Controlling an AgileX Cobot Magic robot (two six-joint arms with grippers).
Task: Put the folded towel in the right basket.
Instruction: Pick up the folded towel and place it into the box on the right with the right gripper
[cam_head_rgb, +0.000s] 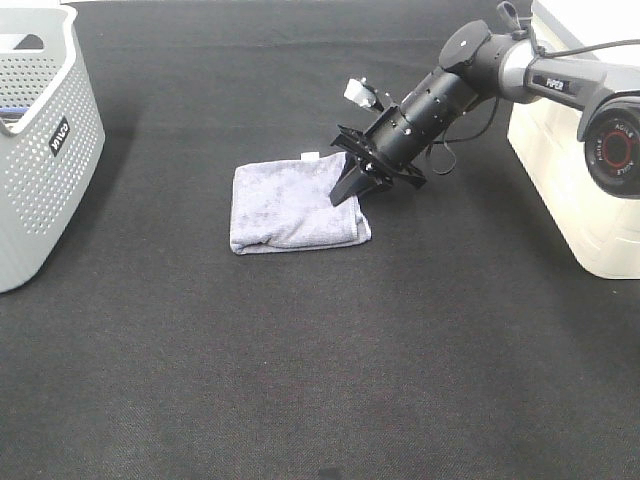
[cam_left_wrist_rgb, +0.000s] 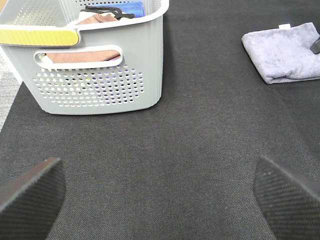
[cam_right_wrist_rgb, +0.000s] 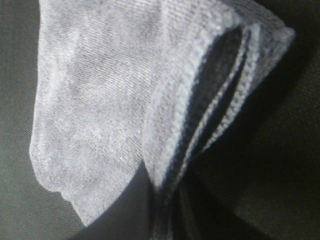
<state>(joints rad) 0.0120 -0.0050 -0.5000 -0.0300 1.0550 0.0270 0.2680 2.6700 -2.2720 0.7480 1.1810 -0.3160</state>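
Pinching the right-hand edge of the folded towel (cam_head_rgb: 290, 205), the right gripper (cam_head_rgb: 350, 188) comes down at a slant from its arm (cam_head_rgb: 430, 100). Its jaws are closed on the stacked hems, which the right wrist view shows gathered between the dark fingers (cam_right_wrist_rgb: 132, 205). The towel lies flat near the middle of the black counter (cam_head_rgb: 300, 380), its fold toward the near side and a small white tag (cam_head_rgb: 310, 155) at its far edge.

Bare counter surrounds the towel on every side, with the widest stretch toward the camera. The white right basket (cam_head_rgb: 590, 200) stands at the right edge of the exterior view, well apart from the towel. Only open cloth and the arm's own links lie between them, and a black cable (cam_head_rgb: 470, 125) hangs under the arm.

The grey perforated left basket (cam_head_rgb: 50, 170) sits at the opposite edge, also well clear. The left wrist view shows a brown towel (cam_left_wrist_rgb: 97, 20) and a blue cloth (cam_left_wrist_rgb: 127, 7) inside it. The left gripper (cam_left_wrist_rgb: 160, 200) hovers over empty counter near that basket, its fingertips (cam_left_wrist_rgb: 32, 192) spread wide and holding nothing.
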